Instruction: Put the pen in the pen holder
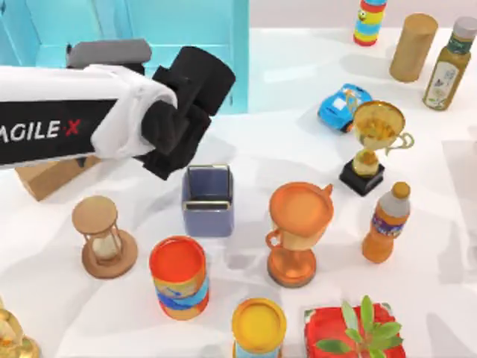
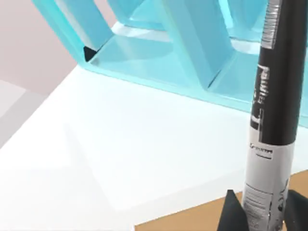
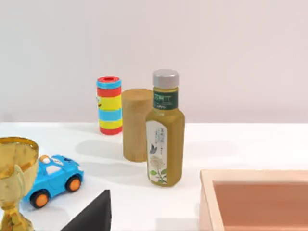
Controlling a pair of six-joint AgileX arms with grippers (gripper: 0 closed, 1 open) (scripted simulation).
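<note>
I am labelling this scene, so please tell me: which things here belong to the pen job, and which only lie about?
Belong to the job:
pen, held in the left gripper
pen holder

Only lying about:
hourglass
orange cup
gold trophy
toy car
green bottle

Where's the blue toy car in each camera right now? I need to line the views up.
Top view: blue toy car upper right, just left of the gold trophy.
Left wrist view: faces the pen gripped in the left hand, turquoise rack behind.
Right wrist view: car beside the trophy's cup, nearer than the green bottle.
Shared landmark: the gold trophy, in top and right wrist views.
</note>
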